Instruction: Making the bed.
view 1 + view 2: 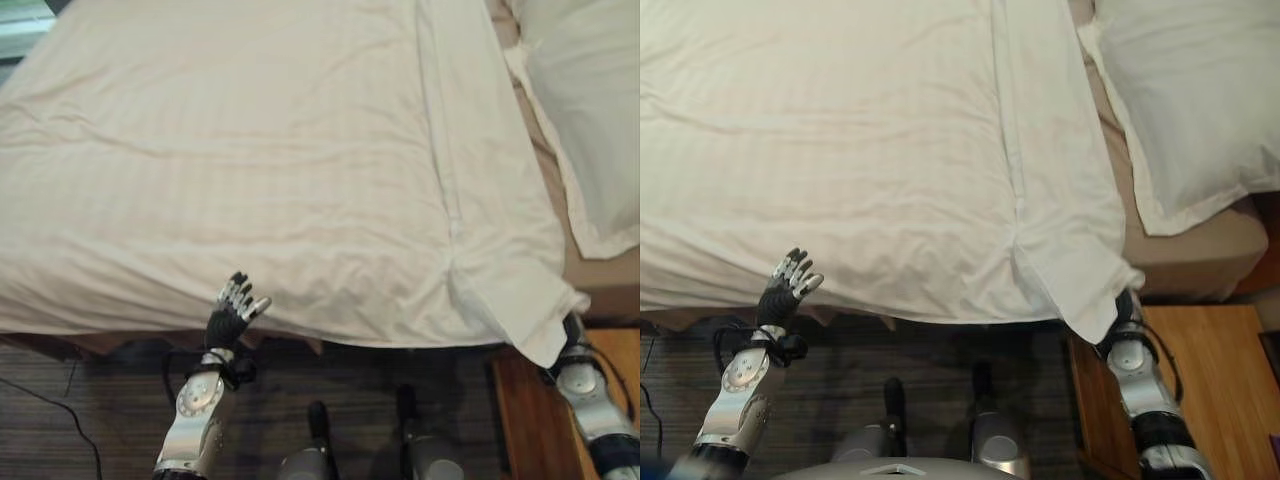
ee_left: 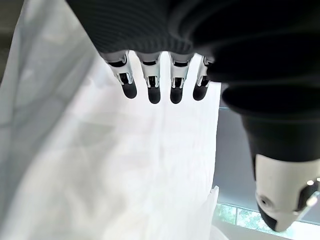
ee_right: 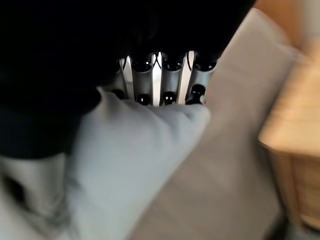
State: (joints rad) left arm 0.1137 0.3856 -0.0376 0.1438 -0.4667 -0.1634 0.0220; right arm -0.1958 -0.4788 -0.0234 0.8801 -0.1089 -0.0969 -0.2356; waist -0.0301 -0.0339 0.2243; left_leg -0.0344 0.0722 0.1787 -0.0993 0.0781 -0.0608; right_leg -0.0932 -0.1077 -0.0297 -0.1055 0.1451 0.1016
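- White duvet [image 1: 250, 170] spread over most of the bed, covering left and centre; near edge hangs over bed's near side, above dark carpet [image 1: 90, 400].
- Duvet's near-right corner [image 1: 1095, 305] droops off bed edge, next to wooden nightstand [image 1: 1210, 380].
- R hand [image 3: 160, 80]: fingers [image 3: 145, 75] curled over a fold of that corner, cloth bunched against them, so pinching duvet. In head views the hand is hidden behind the corner; only forearm seen below.
- L hand [image 1: 233, 310]: raised at duvet's near edge, left of centre, fingers [image 2: 152, 82] straight and relaxed, holding nothing. Contact w/ cloth: cannot tell.
- White pillow [image 1: 1190, 100] lies far right, apart from duvet.
- Tan fitted sheet [image 1: 1200, 255] exposed btw duvet's right edge and pillow, and on near-right part of mattress.
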